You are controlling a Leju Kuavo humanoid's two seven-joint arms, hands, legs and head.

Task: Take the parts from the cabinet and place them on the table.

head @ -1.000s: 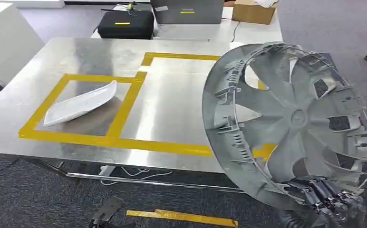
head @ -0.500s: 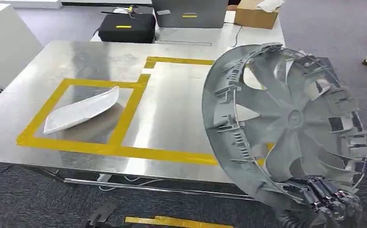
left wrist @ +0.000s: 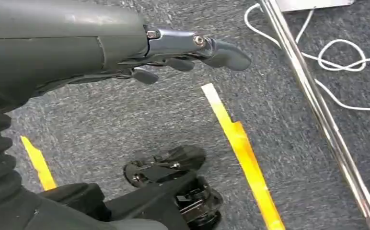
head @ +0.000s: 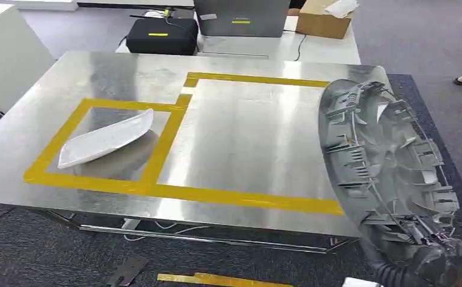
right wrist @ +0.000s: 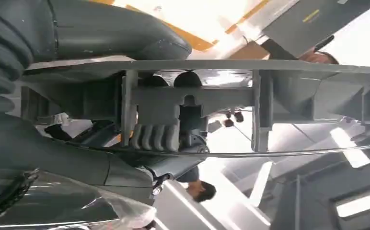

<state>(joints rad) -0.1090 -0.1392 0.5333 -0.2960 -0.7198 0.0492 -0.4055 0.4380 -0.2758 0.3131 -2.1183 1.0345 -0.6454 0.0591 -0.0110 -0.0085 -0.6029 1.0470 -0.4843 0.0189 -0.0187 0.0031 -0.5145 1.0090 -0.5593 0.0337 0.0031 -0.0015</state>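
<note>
My right hand (head: 435, 263) grips the grey wheel cover (head: 384, 170) by its lower rim, holding it tilted on edge over the right edge of the steel table (head: 240, 137). My left hand (left wrist: 173, 52) hangs empty, fingers loosely apart, above the carpet. A white part (head: 106, 139) lies inside the small yellow-taped square, well apart, with bare metal between.

Bright, even overhead lighting; soft sheen on brushed steel tabletop (head: 240, 137). Overexposed highlights and ceiling-lamp glare in right wrist view. Mild softness throughout.
</note>
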